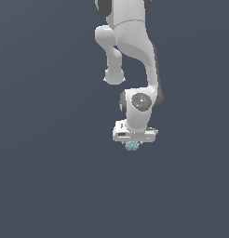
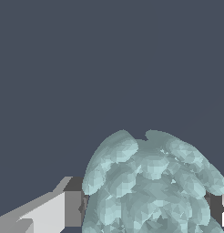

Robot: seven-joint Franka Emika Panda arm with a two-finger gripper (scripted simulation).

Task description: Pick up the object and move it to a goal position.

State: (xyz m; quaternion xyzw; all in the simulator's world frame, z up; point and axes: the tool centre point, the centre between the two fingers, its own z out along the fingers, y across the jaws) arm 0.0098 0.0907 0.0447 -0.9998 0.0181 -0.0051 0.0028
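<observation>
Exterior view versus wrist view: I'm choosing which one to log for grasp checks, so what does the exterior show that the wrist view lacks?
Only the exterior view shows the white arm reaching down, and the whole gripper with the object tucked small beneath it. Only the wrist view shows the object close up: pale teal, bumpy, cluster-like, filling the space between the fingers, which sit against both its sides. Both show the same plain dark grey background and the object at the jaws. No goal marker is visible in either.
</observation>
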